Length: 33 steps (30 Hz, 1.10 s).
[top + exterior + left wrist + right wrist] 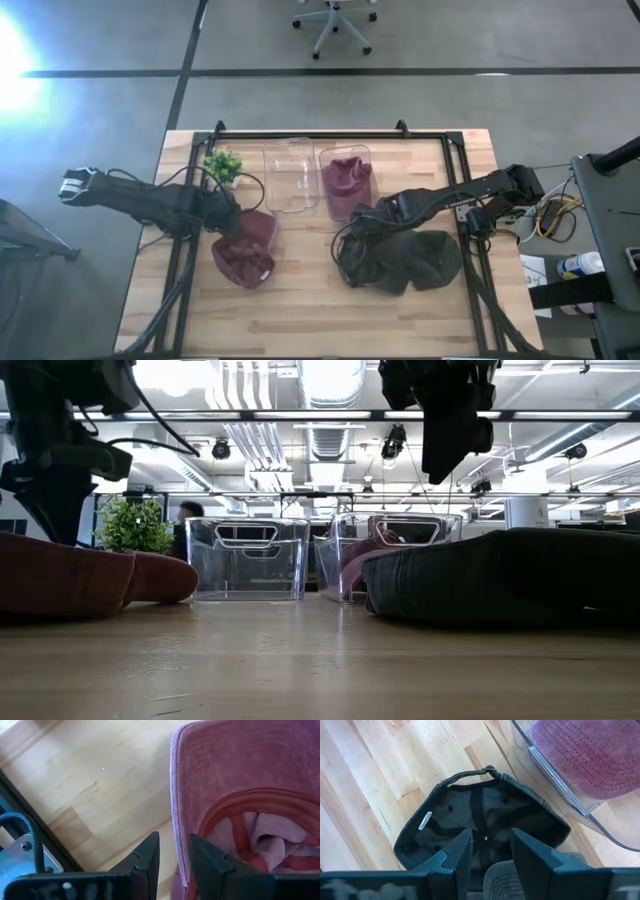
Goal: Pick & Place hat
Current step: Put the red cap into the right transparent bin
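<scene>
A maroon hat (245, 250) lies upside down on the wooden table, left of centre, its hollow inside (260, 830) facing up. My left gripper (175, 862) is open and low over its rim, one finger over the hollow and one over the bare table. A dark green hat (405, 260) lies upside down right of centre. My right gripper (372, 215) hangs open well above it (492, 852), pointing steeply down and touching nothing. A second maroon hat (345, 185) sits in a clear bin. My left gripper comes from above with its fingers on either side of the maroon hat's rim edge (176, 835), near where the brim joins the crown. I cannot tell whether either finger touches it. The hat lies flat on the table.
Two clear bins stand at the back centre: an empty one (290, 175) and, to its right, the one with the hat (347, 160). A small green plant (222, 163) stands behind the left gripper. A black frame (300, 135) runs around the work area.
</scene>
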Each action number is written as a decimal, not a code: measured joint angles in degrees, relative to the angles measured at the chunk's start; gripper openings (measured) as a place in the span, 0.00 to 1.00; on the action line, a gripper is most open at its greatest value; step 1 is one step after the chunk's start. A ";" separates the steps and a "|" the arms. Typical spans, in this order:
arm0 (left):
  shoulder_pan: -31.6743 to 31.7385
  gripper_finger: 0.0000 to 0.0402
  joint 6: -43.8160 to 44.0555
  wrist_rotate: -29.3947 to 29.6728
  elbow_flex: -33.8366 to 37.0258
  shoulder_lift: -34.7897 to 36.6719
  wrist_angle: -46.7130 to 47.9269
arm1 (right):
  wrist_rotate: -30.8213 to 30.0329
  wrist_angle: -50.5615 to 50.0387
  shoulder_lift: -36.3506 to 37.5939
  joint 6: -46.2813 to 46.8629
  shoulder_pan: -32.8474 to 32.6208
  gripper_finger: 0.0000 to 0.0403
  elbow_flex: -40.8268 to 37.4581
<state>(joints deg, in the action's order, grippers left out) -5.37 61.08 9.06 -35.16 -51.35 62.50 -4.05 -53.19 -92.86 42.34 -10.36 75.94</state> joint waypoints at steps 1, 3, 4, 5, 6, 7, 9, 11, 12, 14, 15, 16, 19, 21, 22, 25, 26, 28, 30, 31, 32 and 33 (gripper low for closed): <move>0.01 0.24 0.01 0.00 0.21 0.00 -0.22 | 0.00 0.01 0.00 0.07 0.02 0.33 0.00; 0.02 0.24 0.06 -0.04 1.28 0.00 -1.21 | 0.00 0.09 0.00 0.12 0.17 0.33 0.00; 0.01 0.24 0.02 -0.11 2.05 -0.02 -2.04 | 0.00 0.09 0.00 0.12 0.25 0.33 0.00; 0.02 0.24 -0.05 -0.45 2.93 0.00 -3.19 | -0.02 0.10 0.00 0.12 0.25 0.33 0.00; 0.02 0.24 -0.15 -0.96 3.85 0.00 -4.76 | -0.02 0.20 0.00 0.12 0.27 0.33 0.00; 0.05 0.24 0.22 -1.90 4.70 -0.05 -6.36 | -0.02 0.26 -0.01 0.13 0.27 0.33 0.00; 0.00 0.24 0.78 -3.66 6.16 -0.13 -8.67 | -0.01 0.26 0.00 0.32 0.27 0.33 0.00; 0.02 0.24 1.11 -4.02 7.02 -0.13 -11.34 | -0.02 0.28 -0.02 0.56 0.27 0.33 0.00; 0.04 0.24 1.44 -4.55 7.36 -0.11 -12.55 | -0.02 0.29 -0.02 0.56 0.27 0.33 0.00; 0.02 0.24 1.44 -4.66 7.61 -0.13 -12.91 | -0.02 0.31 -0.02 0.58 0.27 0.33 0.00; 0.02 0.23 1.43 -4.69 7.61 -0.13 -13.14 | -0.01 0.33 -0.02 0.57 0.27 0.33 0.00; 0.02 0.21 1.16 -4.70 7.58 -0.13 -13.18 | -0.02 0.38 -0.02 0.56 0.27 0.33 0.00; 0.00 0.11 -0.26 -4.79 6.95 -0.11 -13.37 | -0.05 1.35 -0.02 0.56 0.27 0.33 0.00; 0.00 0.04 -1.37 -4.85 6.32 -0.09 -13.51 | -0.47 3.09 0.02 0.31 0.27 0.33 0.00; 0.00 0.03 -1.95 -4.90 5.98 -0.04 -13.40 | -0.55 4.16 0.12 -0.04 0.27 0.32 0.00; -0.08 0.02 -3.35 -4.81 3.56 -0.04 -11.02 | -0.60 7.86 0.69 -0.47 0.69 0.30 0.00; -0.23 0.02 -3.50 -4.51 2.15 -0.03 -9.20 | -0.41 8.85 0.94 -0.39 0.96 0.29 0.00; -1.41 0.02 -3.64 -2.85 -1.95 0.03 -4.45 | 0.46 10.81 1.39 -0.02 1.74 0.28 0.00; -3.65 0.02 -3.99 0.87 -7.33 0.09 0.27 | 2.46 12.97 1.73 0.47 2.82 0.26 0.00; -4.92 0.02 -4.02 3.27 -10.36 0.04 2.94 | 3.45 14.13 1.99 0.60 3.34 0.25 0.00; -6.26 0.02 -3.98 5.49 -13.36 -0.17 5.63 | 4.24 15.37 2.17 0.62 3.89 0.25 0.00; -7.76 0.02 -4.09 7.81 -16.37 -0.38 8.22 | 4.96 16.68 2.45 0.65 4.48 0.24 0.00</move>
<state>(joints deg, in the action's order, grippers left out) -13.12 56.99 16.87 -51.53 -51.74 70.72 0.90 -36.51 -90.41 42.99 -5.88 75.94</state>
